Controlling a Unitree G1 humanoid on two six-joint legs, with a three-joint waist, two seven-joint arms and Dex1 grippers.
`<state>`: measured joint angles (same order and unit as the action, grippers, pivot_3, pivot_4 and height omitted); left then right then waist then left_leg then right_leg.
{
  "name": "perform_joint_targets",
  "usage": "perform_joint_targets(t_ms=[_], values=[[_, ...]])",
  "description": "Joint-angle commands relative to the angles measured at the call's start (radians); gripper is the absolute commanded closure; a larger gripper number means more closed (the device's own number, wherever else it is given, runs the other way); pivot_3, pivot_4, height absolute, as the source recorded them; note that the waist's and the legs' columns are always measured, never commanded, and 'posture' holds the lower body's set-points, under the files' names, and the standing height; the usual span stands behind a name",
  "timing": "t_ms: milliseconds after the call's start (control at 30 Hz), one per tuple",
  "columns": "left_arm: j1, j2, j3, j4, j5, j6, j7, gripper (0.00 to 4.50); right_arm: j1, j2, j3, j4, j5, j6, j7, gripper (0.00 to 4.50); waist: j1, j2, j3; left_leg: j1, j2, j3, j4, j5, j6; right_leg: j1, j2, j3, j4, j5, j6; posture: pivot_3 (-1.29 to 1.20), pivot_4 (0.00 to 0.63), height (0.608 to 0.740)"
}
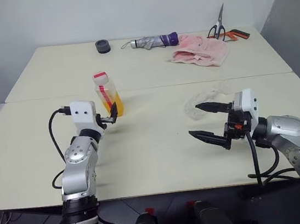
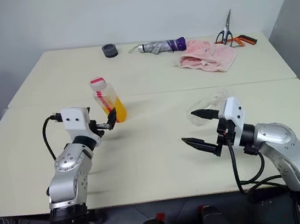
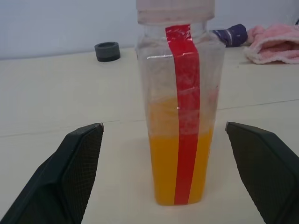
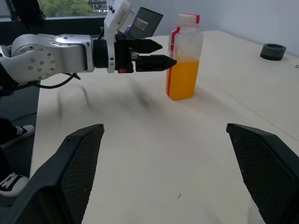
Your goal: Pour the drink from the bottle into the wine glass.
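- My left hand (image 1: 112,116) is lined up on the bottle (image 1: 107,95), which stands upright on the table (image 1: 156,161) with its cap on and the drink (image 3: 180,163) filling roughly the lower half.
- Risk one: I judge the bottle light and tall for its base, so if one finger reaches it before the other, it could be shoved or tipped rather than gripped.
- Risk two: the wine glass (image 1: 207,103) seems to lie on its side just past my right hand (image 1: 202,120); it is clear and hard to read against the table, so I could misjudge it and roll it away.
- Risk three: the cap looks closed; pouring cannot start until it is off.
- Left hand: fingers (image 3: 74,168) spread wide on either side of the bottle, not touching it, holding nothing.
- Right hand: also spread wide, hanging above the table near the glass, empty.
- The pink cloth (image 1: 200,50), umbrella (image 1: 154,41) and scissors (image 1: 221,25) sit well apart at the far side.
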<state>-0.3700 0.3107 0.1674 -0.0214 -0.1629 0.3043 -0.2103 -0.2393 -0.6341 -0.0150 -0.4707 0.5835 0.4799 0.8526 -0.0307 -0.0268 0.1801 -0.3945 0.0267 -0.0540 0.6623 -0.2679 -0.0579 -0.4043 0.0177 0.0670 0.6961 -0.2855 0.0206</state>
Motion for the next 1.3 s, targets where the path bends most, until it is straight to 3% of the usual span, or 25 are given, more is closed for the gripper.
perform_joint_targets(t_ms=[33, 500, 1300], values=[[-0.051, 0.009, -0.003, 0.026, 0.001, -0.008, -0.012, 0.02, -0.036, -0.010, -0.005, -0.042, 0.021, 0.007, 0.008, 0.00, 0.000, 0.000, 0.000, 0.000, 0.000, 0.000, 0.000, 0.000, 0.000, 0.000, 0.000, 0.000, 0.000, 0.000, 0.000, 0.00, 0.150, 0.740], [-0.243, -0.031, -0.008, 0.196, 0.032, -0.047, 0.046, 0.02, -0.128, 0.020, 0.009, -0.037, 0.047, 0.054, -0.010, 0.00, 0.001, 0.000, 0.000, -0.002, -0.001, -0.002, 0.001, 0.000, 0.000, 0.000, -0.001, -0.002, 0.000, 0.000, 0.000, 0.00, 0.150, 0.740], [-0.306, -0.025, -0.033, 0.277, 0.063, -0.063, 0.040, 0.02, -0.147, 0.032, 0.020, -0.026, 0.041, 0.065, -0.020, 0.00, 0.001, 0.000, 0.000, -0.002, -0.001, -0.002, 0.000, 0.000, 0.000, -0.001, -0.001, -0.002, 0.000, 0.000, 0.000, 0.00, 0.150, 0.740]])
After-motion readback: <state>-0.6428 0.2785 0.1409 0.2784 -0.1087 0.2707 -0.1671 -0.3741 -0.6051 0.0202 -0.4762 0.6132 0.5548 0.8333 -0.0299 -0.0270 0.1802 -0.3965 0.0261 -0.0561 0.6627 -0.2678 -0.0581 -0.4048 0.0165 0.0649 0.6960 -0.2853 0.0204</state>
